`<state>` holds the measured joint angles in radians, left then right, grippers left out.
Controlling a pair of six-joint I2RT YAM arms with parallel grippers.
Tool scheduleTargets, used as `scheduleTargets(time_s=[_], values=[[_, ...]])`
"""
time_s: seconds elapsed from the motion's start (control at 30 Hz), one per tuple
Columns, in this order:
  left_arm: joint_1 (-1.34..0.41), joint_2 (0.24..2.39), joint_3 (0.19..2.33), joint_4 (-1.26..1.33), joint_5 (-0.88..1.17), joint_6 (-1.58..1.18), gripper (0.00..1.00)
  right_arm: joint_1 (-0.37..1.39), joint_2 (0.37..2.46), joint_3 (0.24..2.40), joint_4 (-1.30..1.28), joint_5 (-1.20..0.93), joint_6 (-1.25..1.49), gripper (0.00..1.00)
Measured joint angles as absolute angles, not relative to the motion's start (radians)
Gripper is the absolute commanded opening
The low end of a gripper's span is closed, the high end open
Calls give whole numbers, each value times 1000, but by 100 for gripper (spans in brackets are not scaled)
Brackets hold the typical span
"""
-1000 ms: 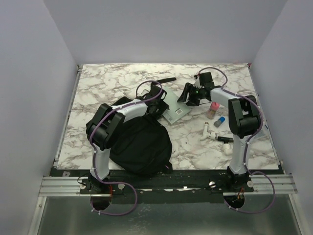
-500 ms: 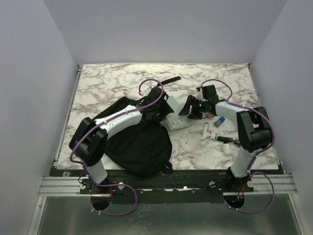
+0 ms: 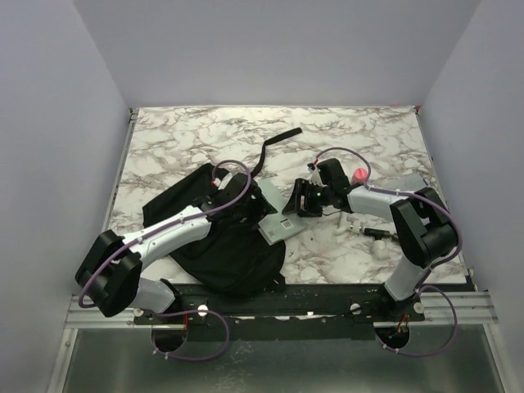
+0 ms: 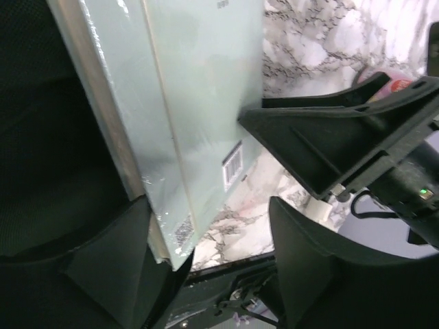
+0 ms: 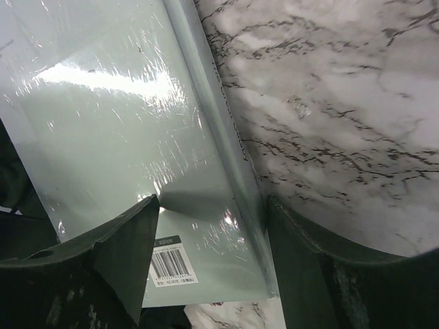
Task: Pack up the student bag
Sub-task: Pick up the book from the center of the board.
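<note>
**Book drawn nearer the bag**

Within the last second the book had slid nearer and leftward, up against the bag. The bag lay flat at the counter's near left, its long axis running near-to-far and its strap trailing far-right. It lay beneath the left pincer, which stood wide about the book's corner, and left of the right pincer, which was clamped on the book.

Overhead cam sits high up behind the arm bases, looking down and forward over the whole marble table. Both wrist cams are jammed right up close, coming at the same pale shrink-wrapped book from opposite sides; the overhead catches it mid-table too.
</note>
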<state>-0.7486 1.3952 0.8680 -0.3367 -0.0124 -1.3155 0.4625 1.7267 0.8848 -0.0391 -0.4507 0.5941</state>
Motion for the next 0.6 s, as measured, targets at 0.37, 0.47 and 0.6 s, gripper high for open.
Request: scheduleTargets(time_s=[0.37,0.47,0.6], values=[[-734,1201,754,-289,-16,-1221,98,494,1726,872,-37,-487,624,68],[-705,1165,715,-262,-15,-1206,98,494,1726,872,-37,-488,627,68],[-659,1164,686,-234,-15,-1207,98,494,1726,872,-37,-488,628,68]])
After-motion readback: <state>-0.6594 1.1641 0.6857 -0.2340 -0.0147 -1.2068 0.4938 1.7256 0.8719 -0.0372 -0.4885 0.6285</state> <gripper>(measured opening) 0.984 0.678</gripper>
